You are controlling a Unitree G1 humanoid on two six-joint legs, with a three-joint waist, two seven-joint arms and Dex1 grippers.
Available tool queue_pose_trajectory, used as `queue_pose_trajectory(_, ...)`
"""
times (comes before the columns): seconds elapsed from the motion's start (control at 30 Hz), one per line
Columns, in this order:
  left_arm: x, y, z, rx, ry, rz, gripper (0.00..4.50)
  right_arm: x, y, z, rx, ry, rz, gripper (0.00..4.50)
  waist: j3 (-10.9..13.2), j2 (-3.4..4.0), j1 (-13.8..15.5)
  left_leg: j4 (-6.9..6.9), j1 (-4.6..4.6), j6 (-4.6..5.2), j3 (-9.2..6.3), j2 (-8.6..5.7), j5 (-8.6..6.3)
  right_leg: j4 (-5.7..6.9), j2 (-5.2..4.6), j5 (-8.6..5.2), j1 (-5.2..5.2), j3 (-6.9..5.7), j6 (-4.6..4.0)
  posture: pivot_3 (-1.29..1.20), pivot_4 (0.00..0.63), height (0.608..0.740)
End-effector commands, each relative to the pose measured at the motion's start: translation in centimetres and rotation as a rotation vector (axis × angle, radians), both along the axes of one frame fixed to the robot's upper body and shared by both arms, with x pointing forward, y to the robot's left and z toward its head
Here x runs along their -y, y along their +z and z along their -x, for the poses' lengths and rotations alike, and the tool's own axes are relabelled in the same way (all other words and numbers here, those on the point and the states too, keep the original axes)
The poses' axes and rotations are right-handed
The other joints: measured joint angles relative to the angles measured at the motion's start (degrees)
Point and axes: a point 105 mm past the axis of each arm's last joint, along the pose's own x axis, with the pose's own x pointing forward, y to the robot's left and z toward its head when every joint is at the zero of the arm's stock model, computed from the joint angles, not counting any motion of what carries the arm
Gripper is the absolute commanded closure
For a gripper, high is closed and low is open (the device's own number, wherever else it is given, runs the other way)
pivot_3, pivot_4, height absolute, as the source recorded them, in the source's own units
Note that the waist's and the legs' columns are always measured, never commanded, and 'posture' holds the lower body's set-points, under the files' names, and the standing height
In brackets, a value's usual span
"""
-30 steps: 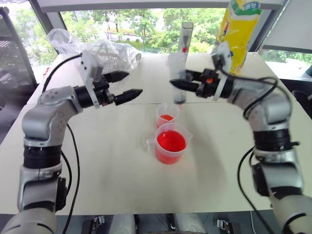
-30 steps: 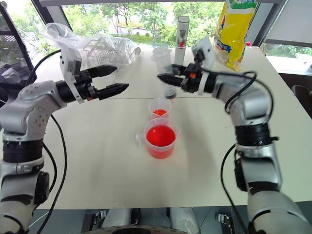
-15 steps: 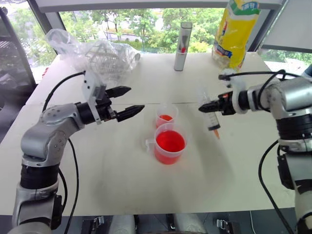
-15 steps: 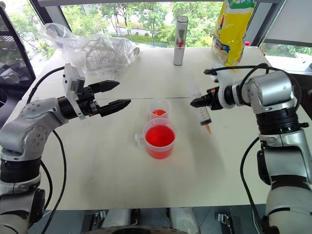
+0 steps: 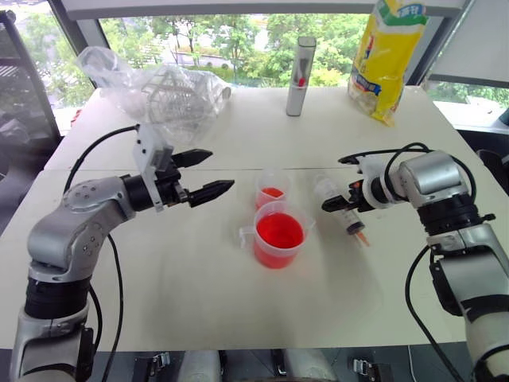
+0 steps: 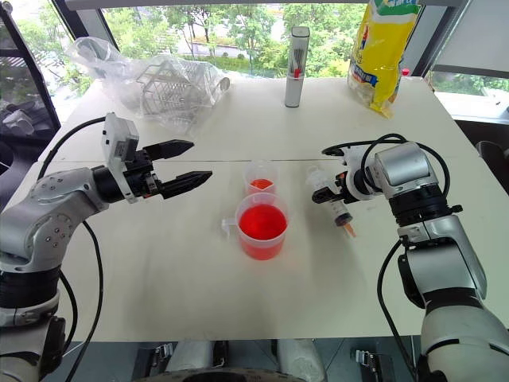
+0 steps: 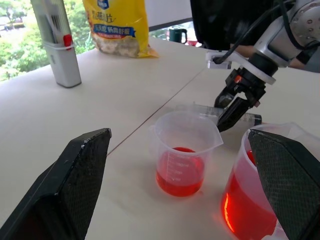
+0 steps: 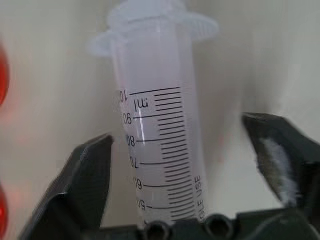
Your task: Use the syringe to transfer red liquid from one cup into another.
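Right wrist view, clear ribbed syringe [image 8: 160, 135] (black graduations); both grippers' fingers spread.

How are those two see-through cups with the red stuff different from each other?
The measuring cup is wider and has a side handle and spout; the small cup behind it is narrower and has no handle. The measuring cup holds far more red liquid; the small cup has only a shallow layer. Both are clear plastic, upright, side by side on the table.
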Motion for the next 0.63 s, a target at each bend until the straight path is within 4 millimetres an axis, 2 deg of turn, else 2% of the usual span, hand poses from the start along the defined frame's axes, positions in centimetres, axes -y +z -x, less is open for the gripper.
queue_pose_trajectory(0.03, 0.0, 1.5, 0.9, 0.047, -0.022, 0.009, 0.0, 0.0, 2.6, -0.2, 0.102, 0.044, -0.014, 0.09, 0.0, 0.01, 0.0, -0.01, 0.0, 0.0, 0.0, 0.0, 0.0, 0.0, 0.0, 0.0, 0.0, 0.0, 0.0, 0.0, 0.15, 0.74)
queue_pose_trajectory(0.17, -0.1, 1.3, 1.2, 0.027, -0.027, 0.001, 0.0, -0.8, 6.1, 1.0, 0.245, 0.212, -0.016, 0.09, 0.04, 0.06, 0.04, -0.06, -0.03, 0.0, -0.01, 0.0, 0.0, -0.03, 0.01, 0.0, -0.04, 0.0, 0.0, 0.0, 0.15, 0.74)
queue_pose_trajectory(0.37, -0.5, 0.9, 1.7, -0.01, -0.028, -0.02, 0.0, -1.0, 10.9, 4.4, 0.453, 0.464, -0.013, 0.09, 0.04, 0.05, -0.01, -0.1, -0.03, 0.0, -0.07, 0.02, -0.01, -0.15, 0.01, 0.0, 0.01, -0.06, 0.01, 0.0, 0.15, 0.74)
queue_pose_trajectory(0.47, -0.7, 0.8, 2.1, -0.023, -0.036, -0.034, 0.0, -0.9, 11.8, 6.5, 0.502, 0.593, -0.004, 0.09, 0.05, 0.04, 0.04, -0.11, 0.0, 0.0, -0.08, 0.03, -0.01, -0.18, 0.0, -0.01, 0.06, -0.07, 0.01, 0.0, 0.15, 0.74)
queue_pose_trajectory(0.57, -0.8, 0.5, 2.7, -0.046, -0.051, -0.057, 0.0, -0.9, 12.8, 10.1, 0.555, 0.788, -0.026, 0.09, 0.05, 0.03, 0.08, -0.11, 0.01, 0.0, -0.1, 0.03, -0.01, -0.25, 0.0, -0.01, 0.13, -0.09, 0.01, 0.0, 0.15, 0.74)
queue_pose_trajectory(0.63, -0.8, 0.6, 3.0, -0.06, -0.062, -0.051, 0.0, -1.1, 12.9, 11.3, 0.566, 0.837, -0.037, 0.09, 0.05, 0.03, 0.1, -0.13, 0.05, 0.01, -0.11, 0.07, -0.01, -0.31, -0.02, -0.01, 0.2, -0.12, 0.02, 0.0, 0.15, 0.74)
